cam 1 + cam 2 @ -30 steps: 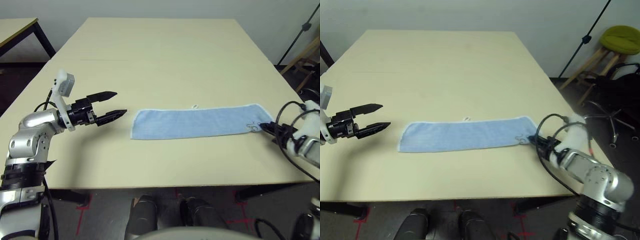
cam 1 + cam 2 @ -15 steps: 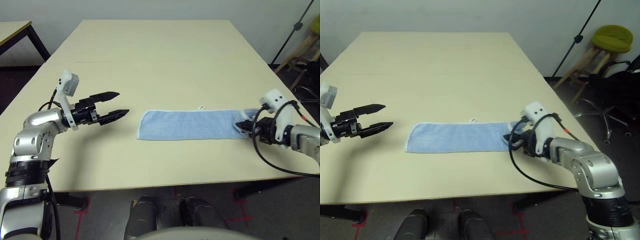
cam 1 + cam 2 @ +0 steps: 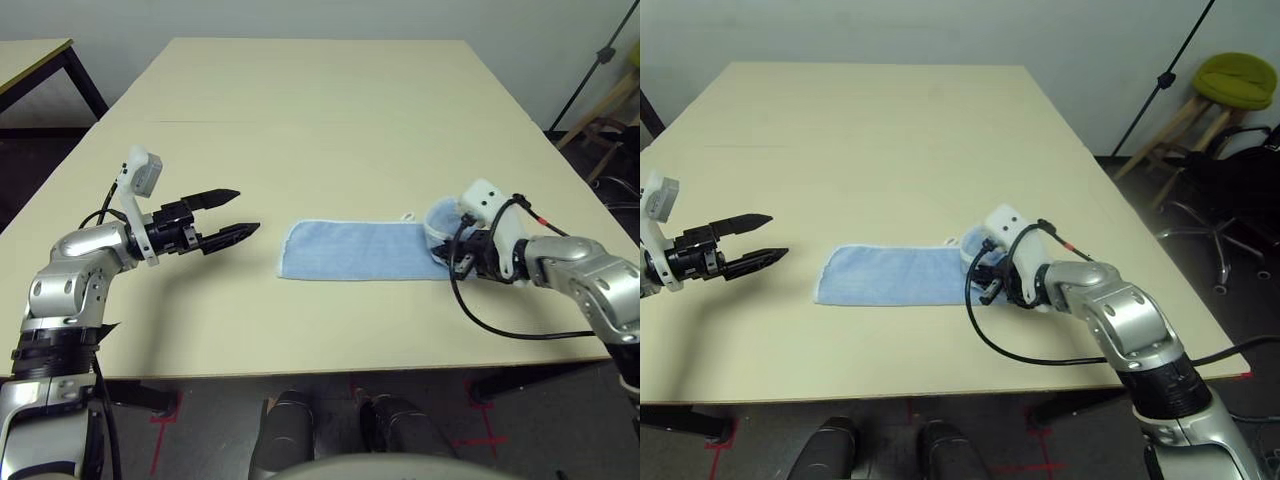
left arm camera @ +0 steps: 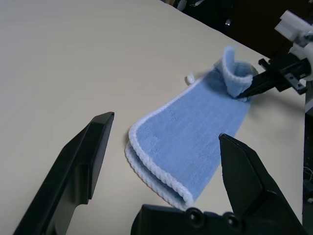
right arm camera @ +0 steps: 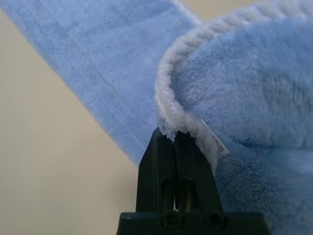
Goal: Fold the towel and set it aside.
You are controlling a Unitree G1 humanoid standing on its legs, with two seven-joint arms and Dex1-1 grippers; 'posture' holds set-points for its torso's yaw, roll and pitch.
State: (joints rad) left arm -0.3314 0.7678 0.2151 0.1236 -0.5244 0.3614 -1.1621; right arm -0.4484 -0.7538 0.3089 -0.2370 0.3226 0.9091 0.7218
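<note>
The towel (image 3: 355, 250) lies as a long, doubled strip across the near half of the pale counter (image 3: 320, 110), its left end flat with two white-edged layers stacked one on the other. Its right end is lifted off the counter and curled back over the strip into a small standing loop. The right claw (image 3: 456, 262) has its two black fingers pressed together on the white stitched edge of that raised end; in the right wrist view the fingertips (image 5: 172, 142) pinch the corded edging beside a small white label, with the blue pile bulging above them. The claw points down and toward the left along the strip, with a black cable looping from the wrist over the counter near its front edge.

A small white loop (image 3: 407, 215) pokes out from the towel's far edge, just left of the curled end.

The left claw (image 3: 245, 213) hangs above the bare counter, near the towel's left end but apart from it, pointing toward it roughly level. Its fingers (image 4: 83, 161) are spread wide with nothing between them.
</note>
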